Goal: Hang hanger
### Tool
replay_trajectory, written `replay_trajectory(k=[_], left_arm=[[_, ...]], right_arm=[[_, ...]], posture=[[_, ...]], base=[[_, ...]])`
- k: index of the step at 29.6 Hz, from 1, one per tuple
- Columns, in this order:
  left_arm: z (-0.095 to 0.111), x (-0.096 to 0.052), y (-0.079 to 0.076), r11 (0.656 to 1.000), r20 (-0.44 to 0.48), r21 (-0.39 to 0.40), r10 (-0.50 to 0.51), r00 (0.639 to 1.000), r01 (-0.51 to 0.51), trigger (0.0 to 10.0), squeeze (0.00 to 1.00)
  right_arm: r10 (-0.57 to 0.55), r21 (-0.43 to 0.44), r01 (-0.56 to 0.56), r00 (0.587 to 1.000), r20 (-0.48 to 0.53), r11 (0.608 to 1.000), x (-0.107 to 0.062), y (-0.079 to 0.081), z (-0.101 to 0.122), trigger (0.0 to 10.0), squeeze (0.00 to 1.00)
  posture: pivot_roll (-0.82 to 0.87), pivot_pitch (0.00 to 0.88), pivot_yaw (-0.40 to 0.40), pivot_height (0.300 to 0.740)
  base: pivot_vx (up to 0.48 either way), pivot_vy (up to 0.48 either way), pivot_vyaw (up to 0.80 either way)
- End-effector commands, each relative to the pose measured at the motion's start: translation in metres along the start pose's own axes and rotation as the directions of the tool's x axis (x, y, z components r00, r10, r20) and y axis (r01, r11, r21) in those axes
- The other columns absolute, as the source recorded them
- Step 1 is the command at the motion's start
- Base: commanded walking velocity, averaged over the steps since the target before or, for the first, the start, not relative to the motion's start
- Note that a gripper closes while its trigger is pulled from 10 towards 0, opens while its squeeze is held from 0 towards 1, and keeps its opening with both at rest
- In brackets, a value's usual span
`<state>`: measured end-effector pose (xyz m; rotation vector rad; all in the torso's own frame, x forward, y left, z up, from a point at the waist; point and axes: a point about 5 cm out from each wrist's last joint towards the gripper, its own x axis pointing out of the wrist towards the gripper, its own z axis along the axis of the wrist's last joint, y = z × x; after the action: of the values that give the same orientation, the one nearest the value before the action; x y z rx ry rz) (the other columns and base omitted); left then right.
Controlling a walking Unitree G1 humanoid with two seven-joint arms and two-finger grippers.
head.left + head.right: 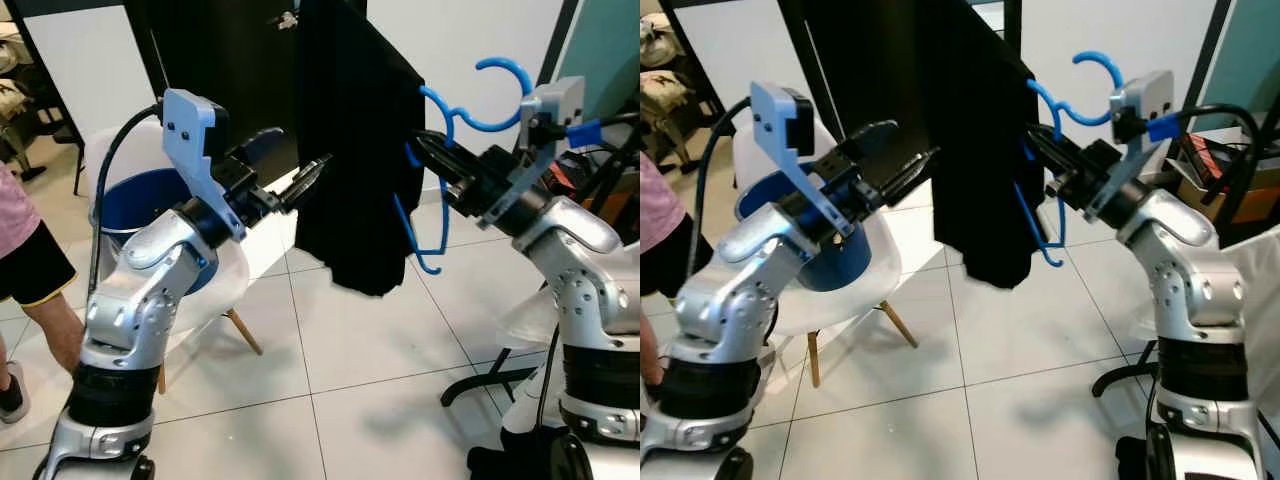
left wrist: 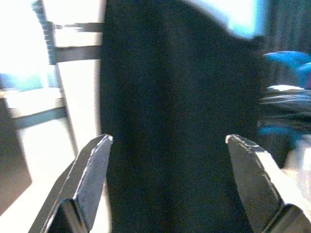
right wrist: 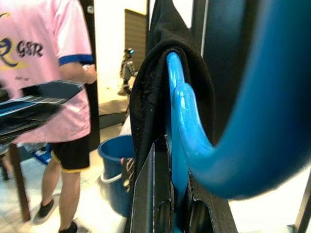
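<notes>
1. grippers nearest: right gripper pinched tight on blue hanger, fingers clamped on the plastic near its neck in the right wrist view; left gripper spread wide, fingers apart, just beside black garment.
2. garment draped over the hanger, held up in mid-air between both arms.
3. hook free above the right gripper, resting on nothing; hanging apparently not yet done.
4. farther: white chair, blue bucket, person.

A black cloth hangs in front of me, between my arms. The blue plastic hanger is on its right side. A white chair stands behind my left arm.
</notes>
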<state>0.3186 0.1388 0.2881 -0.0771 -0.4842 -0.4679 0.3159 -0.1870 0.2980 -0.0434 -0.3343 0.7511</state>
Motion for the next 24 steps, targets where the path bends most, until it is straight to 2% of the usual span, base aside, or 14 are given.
replay_trajectory(k=[1,6,10,17,21,22,23,24], left_arm=[[0.0,-0.003,0.014,0.989,0.024,0.046,0.139,0.99,-0.14,10.0,0.0],[-0.005,-0.007,0.014,0.98,0.012,0.074,0.187,0.982,-0.187,10.0,0.0],[-0.008,-0.007,0.013,0.979,0.006,0.065,0.192,0.981,-0.192,10.0,0.0],[-0.013,-0.003,0.008,0.981,0.03,0.0,0.196,0.98,-0.196,10.0,0.0],[-0.015,-0.002,0.006,0.982,0.033,-0.027,0.188,0.982,-0.187,10.0,0.0],[-0.016,-0.002,0.005,0.984,0.034,-0.066,0.17,0.985,-0.167,7.0,0.0],[-0.017,-0.003,0.003,0.984,0.032,-0.112,0.142,0.989,-0.138,0.0,0.0],[-0.018,-0.004,0.002,0.983,0.031,-0.142,0.12,0.992,-0.115,0.0,0.0]], right_arm=[[0.027,-0.01,-0.027,0.999,0.04,1.0,-0.005,0.001,0.01,10.0,0.0],[0.061,-0.003,-0.061,0.997,0.044,0.998,-0.009,0.004,0.011,10.0,0.0],[0.104,0.007,-0.104,0.994,0.045,0.995,-0.009,0.01,0.011,10.0,0.0],[0.197,0.007,-0.197,0.98,0.028,0.98,-0.01,0.024,0.012,10.0,0.0],[0.209,0.007,-0.209,0.977,0.034,0.978,-0.011,0.025,0.014,10.0,0.0],[0.214,0.005,-0.214,0.976,0.04,0.977,-0.012,0.025,0.017,10.0,0.0],[0.217,0.003,-0.217,0.975,0.045,0.976,-0.012,0.024,0.02,10.0,0.0],[0.22,0.001,-0.22,0.974,0.051,0.976,-0.013,0.024,0.022,10.0,0.0]], posture=[[-0.09,0.0,0.043,0.74],[-0.08,0.0,0.045,0.74],[-0.08,0.0,0.046,0.74],[-0.09,0.0,0.047,0.74],[-0.09,0.0,0.047,0.74],[-0.09,0.0,0.049,0.74],[-0.09,0.0,0.049,0.74],[-0.09,0.0,0.049,0.74]], base=[[0.0,0.0,0.0],[0.0,0.0,0.0],[0.0,0.0,0.0],[0.0,0.0,0.0],[0.0,0.0,0.0],[0.0,0.0,0.0],[0.0,0.0,0.0],[0.0,0.0,0.0]])
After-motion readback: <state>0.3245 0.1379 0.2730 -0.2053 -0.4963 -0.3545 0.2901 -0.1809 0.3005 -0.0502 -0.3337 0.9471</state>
